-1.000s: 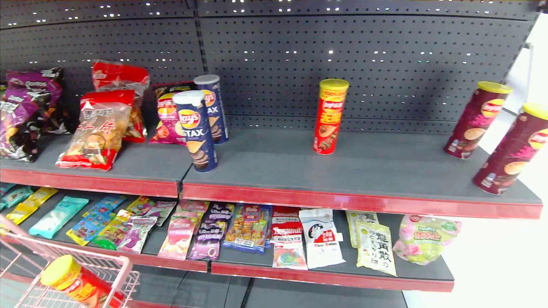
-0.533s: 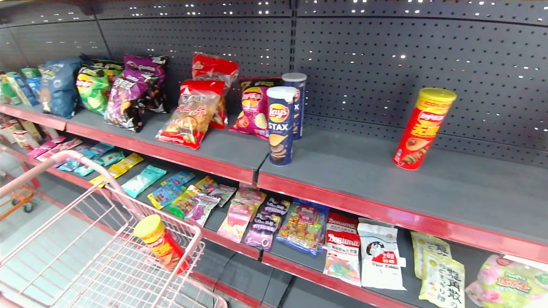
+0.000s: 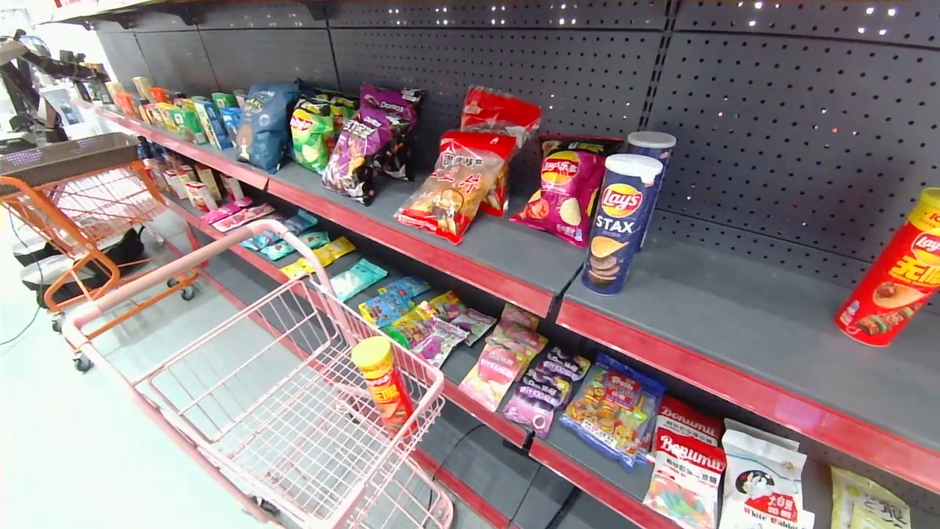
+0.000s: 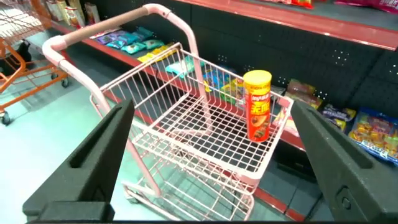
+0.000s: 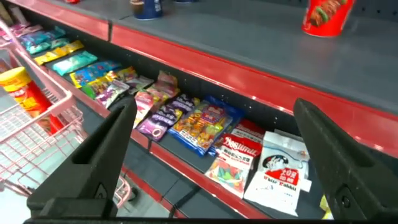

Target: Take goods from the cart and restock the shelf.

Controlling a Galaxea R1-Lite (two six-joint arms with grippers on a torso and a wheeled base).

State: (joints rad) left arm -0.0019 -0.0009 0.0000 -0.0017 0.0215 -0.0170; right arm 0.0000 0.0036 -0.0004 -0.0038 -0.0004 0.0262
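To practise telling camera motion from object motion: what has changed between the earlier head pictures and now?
Only the camera turned, toward the robot's left, showing more of the pink cart. Nothing was gripped or released. The cart's red can stays standing in its corner; the blue cans and the shelf's red can stand as before.

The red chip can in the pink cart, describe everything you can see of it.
The chip can is a tall red tube, seemingly cardboard, with a yellow lid and a printed label. It stands nearly upright on the wire floor of the pink cart, in the corner nearest the shelf. Nothing grips it.
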